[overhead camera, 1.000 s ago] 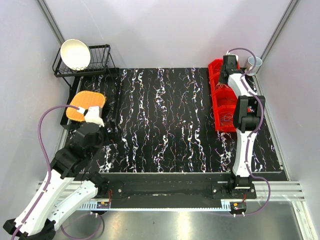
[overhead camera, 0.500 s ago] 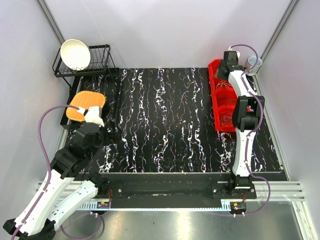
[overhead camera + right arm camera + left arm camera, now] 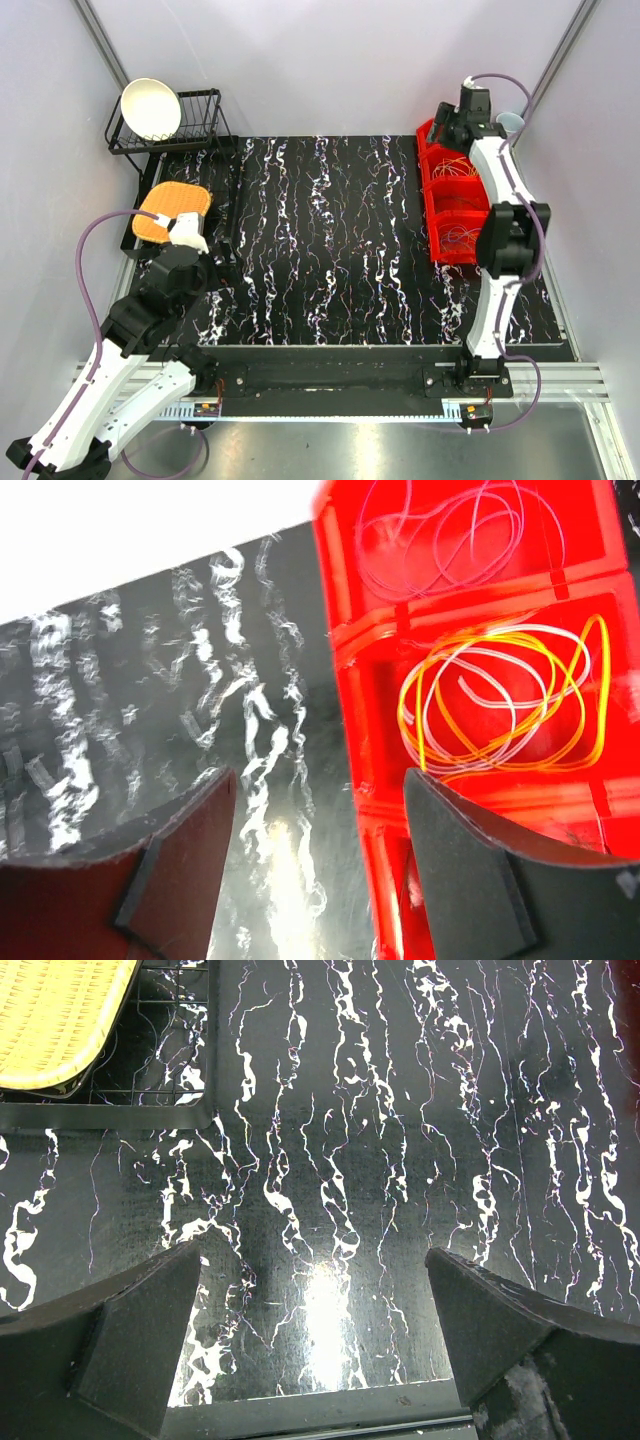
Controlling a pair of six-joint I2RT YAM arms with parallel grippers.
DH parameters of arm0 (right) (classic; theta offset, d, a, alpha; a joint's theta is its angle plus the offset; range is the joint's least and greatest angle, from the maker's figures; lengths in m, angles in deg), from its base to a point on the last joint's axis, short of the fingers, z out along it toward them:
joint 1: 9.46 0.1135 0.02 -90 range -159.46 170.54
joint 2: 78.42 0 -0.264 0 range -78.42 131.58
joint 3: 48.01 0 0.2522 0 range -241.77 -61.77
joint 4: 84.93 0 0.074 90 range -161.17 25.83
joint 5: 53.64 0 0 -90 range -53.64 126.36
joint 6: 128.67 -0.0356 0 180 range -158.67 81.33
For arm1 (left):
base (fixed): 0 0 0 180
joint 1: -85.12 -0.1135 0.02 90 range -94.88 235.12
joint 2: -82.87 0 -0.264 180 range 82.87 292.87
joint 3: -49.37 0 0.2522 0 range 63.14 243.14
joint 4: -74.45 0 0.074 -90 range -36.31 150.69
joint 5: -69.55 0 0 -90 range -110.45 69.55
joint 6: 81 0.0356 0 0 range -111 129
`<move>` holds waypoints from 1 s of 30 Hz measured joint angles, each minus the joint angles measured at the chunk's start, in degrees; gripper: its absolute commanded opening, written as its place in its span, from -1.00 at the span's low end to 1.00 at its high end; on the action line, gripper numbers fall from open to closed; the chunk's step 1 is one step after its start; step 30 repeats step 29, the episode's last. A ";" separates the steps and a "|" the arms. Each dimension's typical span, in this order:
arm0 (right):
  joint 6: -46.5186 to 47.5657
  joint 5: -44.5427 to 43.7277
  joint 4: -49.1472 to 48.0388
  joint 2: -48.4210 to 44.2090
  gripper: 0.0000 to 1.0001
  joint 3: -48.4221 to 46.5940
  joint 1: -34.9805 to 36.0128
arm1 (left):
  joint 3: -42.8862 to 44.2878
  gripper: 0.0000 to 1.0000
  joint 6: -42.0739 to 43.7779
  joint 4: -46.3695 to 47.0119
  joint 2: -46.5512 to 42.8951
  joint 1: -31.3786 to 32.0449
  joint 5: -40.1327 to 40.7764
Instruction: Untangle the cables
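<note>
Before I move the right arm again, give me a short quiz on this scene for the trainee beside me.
1. True or false: the right end effector is shut on a cable.
2. Where do the yellow and orange cables lie? A) in a compartment of the red bin; B) in the dish rack; C) loose on the mat.
3. In one word, what does the left end effector hold?

Key: 1 false, it is open and holds no cable; 2 A; 3 nothing.
</note>
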 measured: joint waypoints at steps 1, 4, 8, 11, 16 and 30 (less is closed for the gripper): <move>-0.15 0.59 -1.07 -2.86 0.50 2.73 0.02 | 0.00 0.97 0.00 0.00 0.00 0.00 0.00; -0.42 2.08 -4.59 -10.49 0.51 10.16 0.07 | 0.00 0.98 0.00 0.00 0.07 0.00 -0.02; -1.14 4.02 -9.05 -19.17 0.52 19.78 0.13 | 0.00 0.97 0.00 0.00 0.81 0.00 -0.04; -1.99 4.48 -13.42 -25.51 0.53 29.22 0.24 | 0.00 0.98 0.00 0.00 1.53 0.00 -0.04; -7.78 5.42 -19.08 -33.42 0.71 43.52 0.24 | 0.00 0.97 0.00 0.17 2.75 -0.04 -0.33; -18.32 17.62 -27.10 -43.34 0.99 63.63 0.68 | 0.00 0.97 0.00 0.44 3.65 -0.04 -0.96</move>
